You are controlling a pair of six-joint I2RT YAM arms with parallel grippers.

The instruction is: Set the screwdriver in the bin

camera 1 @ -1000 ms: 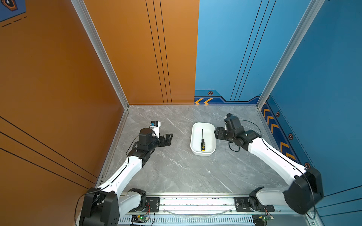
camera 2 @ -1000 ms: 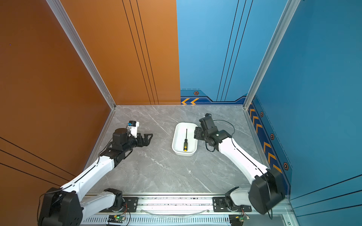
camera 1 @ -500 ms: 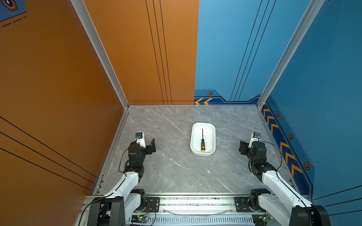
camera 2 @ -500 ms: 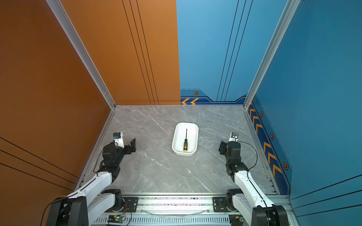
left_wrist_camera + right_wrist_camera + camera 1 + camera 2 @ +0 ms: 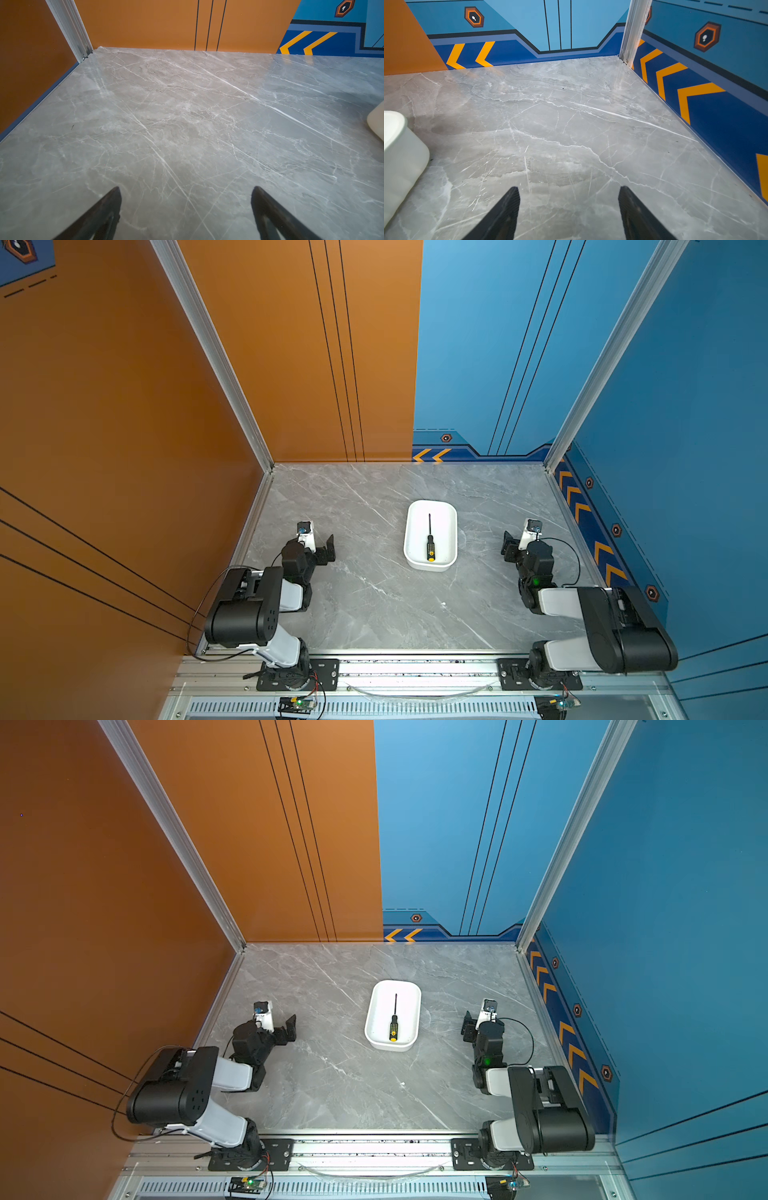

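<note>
Screwdriver: We see the screwdriver (image 5: 430, 539) lying flat on the floor of the bin (image 5: 409, 531) in both top views. It runs lengthwise, about midway between the bin's long walls.
Screwdriver ends: The black handle with its yellow cap lies by the bin's short wall nearest the arm bases. We cannot tell whether it touches that wall. The thin dark shaft points toward the bin's far short wall and stops short of it.
Bin: It is white with rounded corners and stands upright on the grey marble tabletop (image 5: 374, 605).
Left gripper: We find the left gripper (image 5: 186, 188) to the left of the bin and well apart from it. Its jaws are spread wide, and only bare marble shows between the two dark fingers (image 5: 108, 207).
Left wrist view: One rounded corner of the bin (image 5: 377, 122) shows at the edge of the picture, clear of the fingers.
Right gripper: The right gripper (image 5: 569, 187) is to the right of the bin, also apart from it. Its jaws are spread wide as well, with only marble between the fingers (image 5: 506, 207).
Right wrist view: A side wall and rim of the bin (image 5: 400, 149) fill one edge of the picture, apart from the nearer finger.
Arms: The left arm (image 5: 245, 610) and the right arm (image 5: 615, 626) are folded back on the side of the bin where their bases stand.
</note>
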